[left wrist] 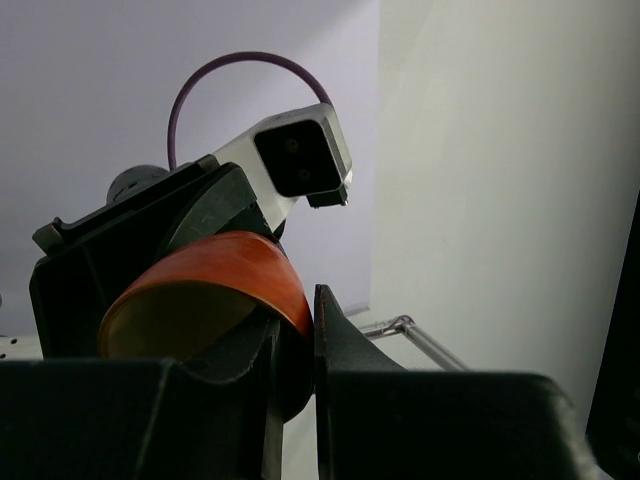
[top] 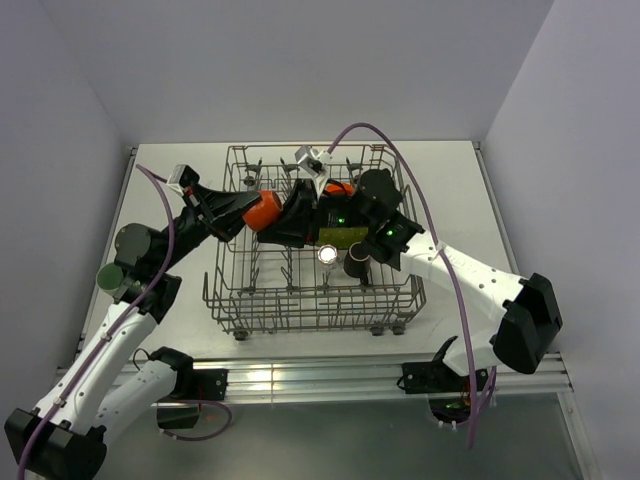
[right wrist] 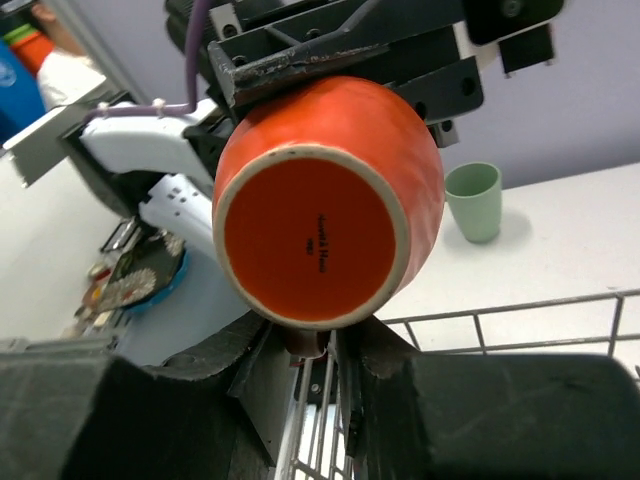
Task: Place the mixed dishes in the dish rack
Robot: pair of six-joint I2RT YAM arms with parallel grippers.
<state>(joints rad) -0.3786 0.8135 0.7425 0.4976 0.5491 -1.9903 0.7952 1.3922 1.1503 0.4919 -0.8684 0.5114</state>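
A small orange handled cup (top: pixel 262 212) hangs on its side above the left half of the grey wire dish rack (top: pixel 310 300). My left gripper (top: pixel 238 212) comes in from the left and is shut on the cup's rim (left wrist: pixel 215 275). In the right wrist view the cup's round base (right wrist: pixel 318 225) faces the camera. The cup's handle sits between the fingers of my right gripper (right wrist: pixel 320 345), which are still part open. Inside the rack stand a yellow-green plate (top: pixel 340 237), a clear glass (top: pixel 327 255) and a dark brown mug (top: pixel 357 263). Something orange (top: pixel 340 188) shows behind the right wrist.
A pale green cup (right wrist: pixel 474 200) stands upright on the white table beyond the rack's top wire (right wrist: pixel 500 315). Both arms crowd the space over the rack's left and middle. White walls close in the table on three sides.
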